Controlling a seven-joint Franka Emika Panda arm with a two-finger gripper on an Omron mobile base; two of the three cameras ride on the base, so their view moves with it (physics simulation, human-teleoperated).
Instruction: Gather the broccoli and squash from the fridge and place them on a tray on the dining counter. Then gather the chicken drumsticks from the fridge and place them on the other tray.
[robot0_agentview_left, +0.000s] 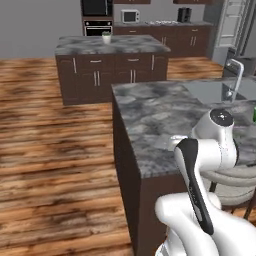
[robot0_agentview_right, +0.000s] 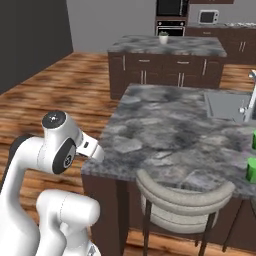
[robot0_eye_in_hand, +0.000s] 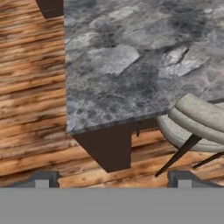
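The claw (robot0_eye_in_hand: 113, 179) stands wide open with nothing between its fingertips (robot0_eye_in_hand: 43, 179), hovering above the wooden floor (robot0_eye_in_hand: 30, 87) just off the near corner of the dining counter (robot0_eye_in_hand: 131, 65). Beside that corner, at about four o'clock in the hand view, a grey stool (robot0_eye_in_hand: 197, 122) tucks under the surface edge. Farther along the surface lie the sink (robot0_agentview_left: 215, 90) and faucet (robot0_agentview_left: 236, 75), and beyond stands an island (robot0_agentview_left: 110, 45) carrying a small potted plant (robot0_agentview_left: 106, 36).

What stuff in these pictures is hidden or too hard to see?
- Green thing, right base view: cut by the right edge, can't tell what it is.
- Faucet, right base view: top cut by the same edge.
- Stool, hand view: seat cut by the right edge.
- Small pot, left base view: too small.
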